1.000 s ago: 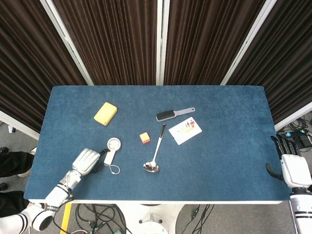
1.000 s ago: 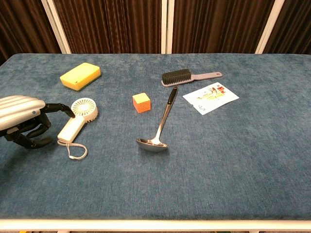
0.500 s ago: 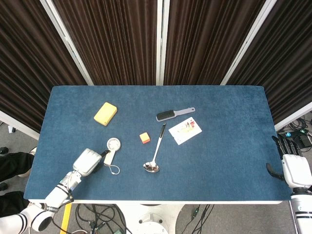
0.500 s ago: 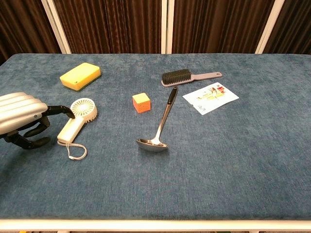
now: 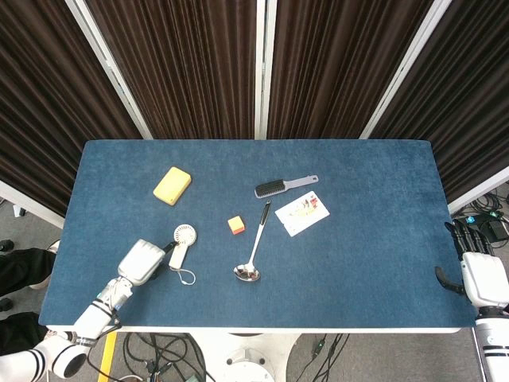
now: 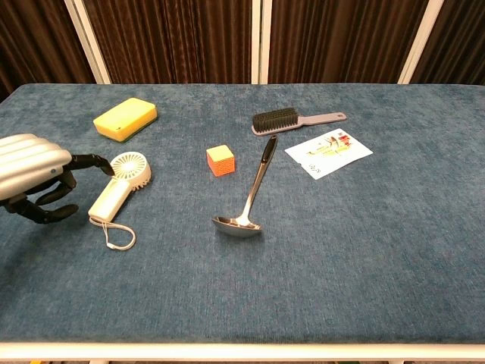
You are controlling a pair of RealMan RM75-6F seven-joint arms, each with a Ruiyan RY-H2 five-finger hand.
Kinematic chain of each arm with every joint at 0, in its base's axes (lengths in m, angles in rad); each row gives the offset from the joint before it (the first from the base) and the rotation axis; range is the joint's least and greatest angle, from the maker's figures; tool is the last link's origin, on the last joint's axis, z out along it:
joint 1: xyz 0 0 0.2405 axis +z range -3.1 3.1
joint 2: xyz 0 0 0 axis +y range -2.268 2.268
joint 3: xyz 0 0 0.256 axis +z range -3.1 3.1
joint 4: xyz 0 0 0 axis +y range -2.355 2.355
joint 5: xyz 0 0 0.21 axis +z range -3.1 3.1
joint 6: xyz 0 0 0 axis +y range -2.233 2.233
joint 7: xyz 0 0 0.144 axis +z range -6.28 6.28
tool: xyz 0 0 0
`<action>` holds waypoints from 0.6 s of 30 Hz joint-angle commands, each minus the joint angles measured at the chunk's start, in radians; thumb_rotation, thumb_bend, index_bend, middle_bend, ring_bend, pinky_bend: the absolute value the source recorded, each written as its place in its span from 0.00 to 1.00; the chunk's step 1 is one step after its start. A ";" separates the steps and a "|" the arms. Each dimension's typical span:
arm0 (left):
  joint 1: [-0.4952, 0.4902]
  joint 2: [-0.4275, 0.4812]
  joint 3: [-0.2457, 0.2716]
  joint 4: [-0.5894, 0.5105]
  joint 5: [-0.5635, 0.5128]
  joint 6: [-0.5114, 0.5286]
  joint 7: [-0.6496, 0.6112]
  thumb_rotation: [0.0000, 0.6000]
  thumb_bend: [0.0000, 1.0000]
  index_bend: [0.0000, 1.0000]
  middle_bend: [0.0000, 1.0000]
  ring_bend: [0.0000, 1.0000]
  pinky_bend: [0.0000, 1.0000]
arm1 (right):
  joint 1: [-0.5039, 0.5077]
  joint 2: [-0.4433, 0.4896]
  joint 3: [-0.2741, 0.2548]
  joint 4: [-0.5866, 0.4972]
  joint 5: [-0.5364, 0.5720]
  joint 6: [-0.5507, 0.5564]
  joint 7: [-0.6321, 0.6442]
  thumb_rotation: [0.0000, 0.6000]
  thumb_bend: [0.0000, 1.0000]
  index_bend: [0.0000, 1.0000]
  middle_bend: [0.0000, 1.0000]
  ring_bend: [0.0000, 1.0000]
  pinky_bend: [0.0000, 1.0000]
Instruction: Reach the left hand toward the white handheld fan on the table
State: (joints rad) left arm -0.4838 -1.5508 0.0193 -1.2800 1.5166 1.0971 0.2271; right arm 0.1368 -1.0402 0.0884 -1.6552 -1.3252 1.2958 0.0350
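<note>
white handheld fan [image 6: 120,186] flat on table [image 6: 341,250]
round grille, cream handle, looped cord; left hand [image 6: 34,178] beside it, fingers [image 6: 91,161] apart, holding nothing.

Left hand lifts and closes in beside the fan

The left hand [image 6: 32,176] has risen slightly off the counter [image 6: 341,250] and sits higher in the chest view than a second ago. A dark fingertip [image 6: 101,164] now reaches the round head of the white handheld fan [image 6: 118,186].
</note>
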 commanded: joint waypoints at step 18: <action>0.123 0.107 -0.092 0.012 -0.073 0.223 -0.249 1.00 0.22 0.19 0.22 0.12 0.28 | -0.003 -0.023 0.006 0.022 -0.013 0.027 -0.004 1.00 0.27 0.00 0.00 0.00 0.00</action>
State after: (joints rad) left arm -0.3882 -1.4810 -0.0646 -1.2711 1.4539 1.2882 -0.0541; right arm 0.1343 -1.0619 0.0938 -1.6338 -1.3386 1.3218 0.0315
